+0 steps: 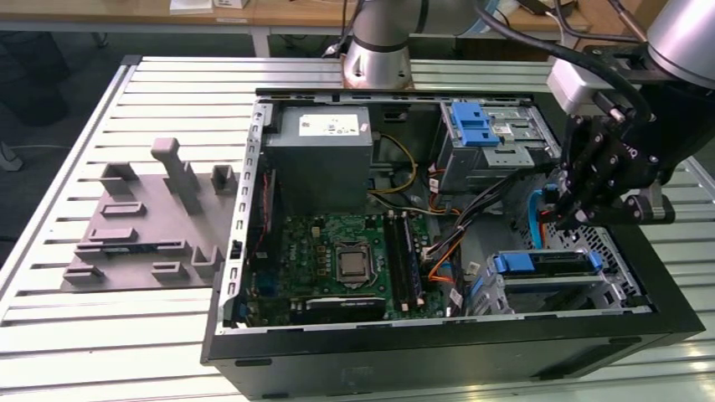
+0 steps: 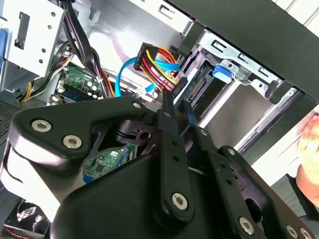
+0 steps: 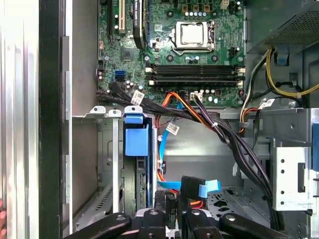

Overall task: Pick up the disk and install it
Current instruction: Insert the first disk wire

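Inside the open computer case (image 1: 671, 327), the gripper (image 1: 575, 219) is poised at a cable connector (image 3: 170, 209).

The gripper (image 1: 583, 194) hangs over the open computer case (image 1: 335, 356) at the exterior view's right, and its dark linkage covers its fingertips, so their spacing cannot be told. The disk (image 3: 135, 174) sits edge-on in the drive bay in the first wrist view, its lower end cut off behind the gripper's links. At the second wrist view's edge a blurred hand (image 2: 310, 142) is cropped.
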